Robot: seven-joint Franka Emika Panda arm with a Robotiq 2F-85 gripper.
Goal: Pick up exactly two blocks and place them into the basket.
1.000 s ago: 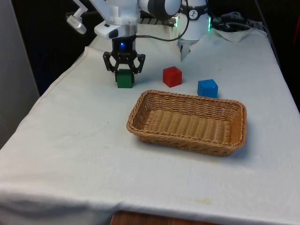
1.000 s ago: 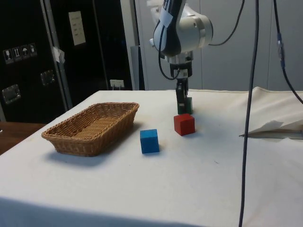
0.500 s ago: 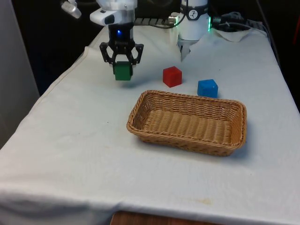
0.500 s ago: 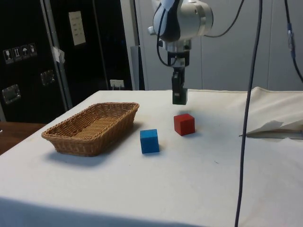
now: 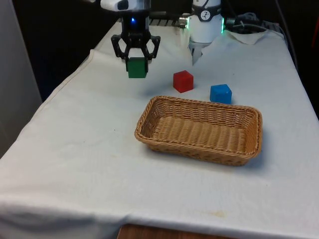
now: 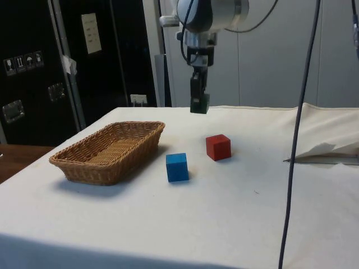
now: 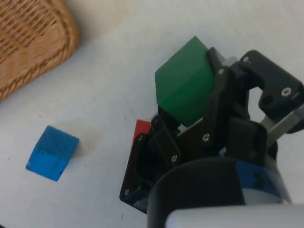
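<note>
So the gripper (image 5: pixel 136 56) has the green block (image 5: pixel 136 67) pinched between its two fingers, closed snugly on opposite faces, and the block hangs in the air well clear of the white cloth (image 5: pixel 89 149) — you can see the gap beneath it plainly from the side, where the block (image 6: pixel 199 104) sits at the fingertips above the table's far part. From where I stand this looks like the carry of the first block: it is lifted but not yet over the basket (image 5: pixel 254 124), which lies nearer the front view's right and closer to the camera than the hand. The next move, I'd judge, calls for travelling across toward the basket's middle while keeping enough height to pass over the woven rim, then lowering and letting go inside rather than on the edge. The basket's floor shows bare wicker — nothing is in it yet. The red block (image 5: pixel 183 81) and the blue block (image 5: pixel 220 93) both rest on the cloth just beyond the basket's far rim, a little apart from each other and not touching it; one of them would have to follow to make two, and the third should stay where it is. In the wrist view the green block (image 7: pixel 185 85) sits tilted a bit between the fingers, so a gentle release seems wise.
</note>
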